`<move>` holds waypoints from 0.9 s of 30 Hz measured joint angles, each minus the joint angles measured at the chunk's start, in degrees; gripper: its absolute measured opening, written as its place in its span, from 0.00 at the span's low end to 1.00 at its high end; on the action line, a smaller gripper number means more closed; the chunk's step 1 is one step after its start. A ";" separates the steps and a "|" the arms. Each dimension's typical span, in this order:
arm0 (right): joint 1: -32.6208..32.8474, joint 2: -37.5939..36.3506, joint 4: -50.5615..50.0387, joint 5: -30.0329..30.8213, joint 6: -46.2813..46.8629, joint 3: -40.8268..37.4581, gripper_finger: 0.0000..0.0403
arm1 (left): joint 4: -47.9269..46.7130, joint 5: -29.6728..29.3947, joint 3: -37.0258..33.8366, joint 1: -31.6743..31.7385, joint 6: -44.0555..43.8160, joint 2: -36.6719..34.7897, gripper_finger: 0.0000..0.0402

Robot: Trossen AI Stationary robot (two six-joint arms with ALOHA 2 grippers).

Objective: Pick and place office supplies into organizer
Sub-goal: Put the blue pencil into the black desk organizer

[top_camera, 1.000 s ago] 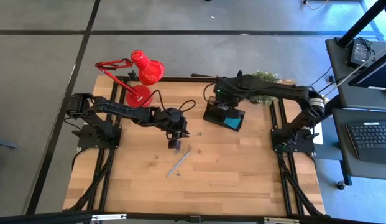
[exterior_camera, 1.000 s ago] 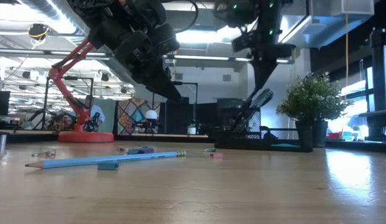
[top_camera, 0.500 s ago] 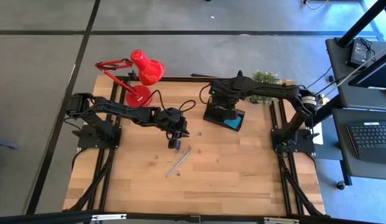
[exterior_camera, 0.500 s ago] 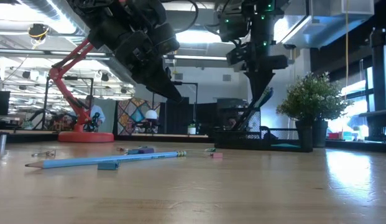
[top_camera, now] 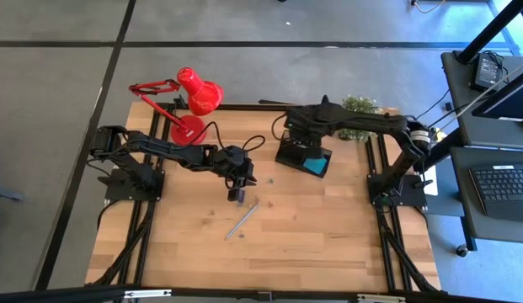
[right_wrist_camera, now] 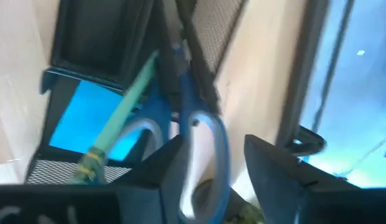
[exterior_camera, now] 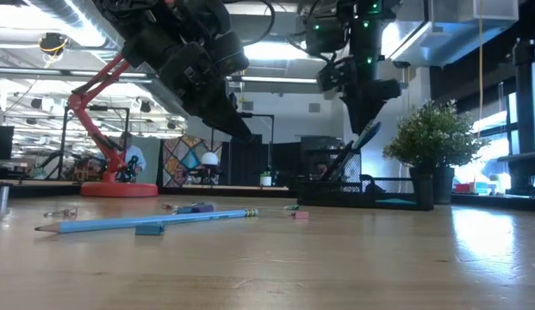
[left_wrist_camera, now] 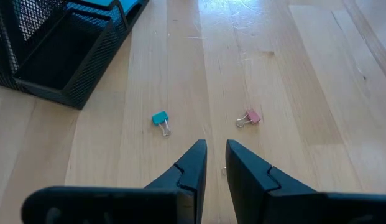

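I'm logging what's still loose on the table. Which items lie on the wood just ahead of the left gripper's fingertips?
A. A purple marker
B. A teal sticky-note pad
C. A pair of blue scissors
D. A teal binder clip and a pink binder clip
D: the left wrist view shows a teal binder clip and a pink binder clip on bare wood beyond the left gripper.

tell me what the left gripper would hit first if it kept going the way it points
Probably bare table: the left gripper aims between the teal binder clip and pink binder clip, likely missing both.

Blurred blue-handled scissors (right_wrist_camera: 196,134), handle loops cut off at frame edge
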 joint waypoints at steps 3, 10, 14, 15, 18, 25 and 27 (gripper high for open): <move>1.12 -2.27 0.46 0.11 0.15 0.00 0.45 | 0.00 -0.02 -0.02 0.01 0.00 0.00 0.14; 4.92 -9.77 3.11 0.06 4.25 0.02 0.46 | 0.09 0.00 0.00 -0.14 -2.17 0.02 0.14; 7.11 -13.46 4.89 0.00 7.53 0.08 0.46 | -0.04 0.07 0.00 -2.62 -2.23 0.02 0.14; 7.67 -14.15 5.09 -0.02 8.29 0.09 0.46 | -0.04 0.12 -0.01 -3.55 -2.15 0.01 0.14; 9.35 -15.31 6.27 -0.07 10.96 0.10 0.46 | -0.34 0.23 0.00 -6.69 -4.48 0.00 0.14; 11.75 -13.98 11.04 -7.41 11.91 0.09 0.46 | -10.55 -2.27 4.49 -15.63 -14.95 0.02 0.14; 12.07 -13.13 13.16 -8.49 11.78 0.07 0.46 | -14.27 -4.11 6.62 -17.70 -18.31 0.02 0.14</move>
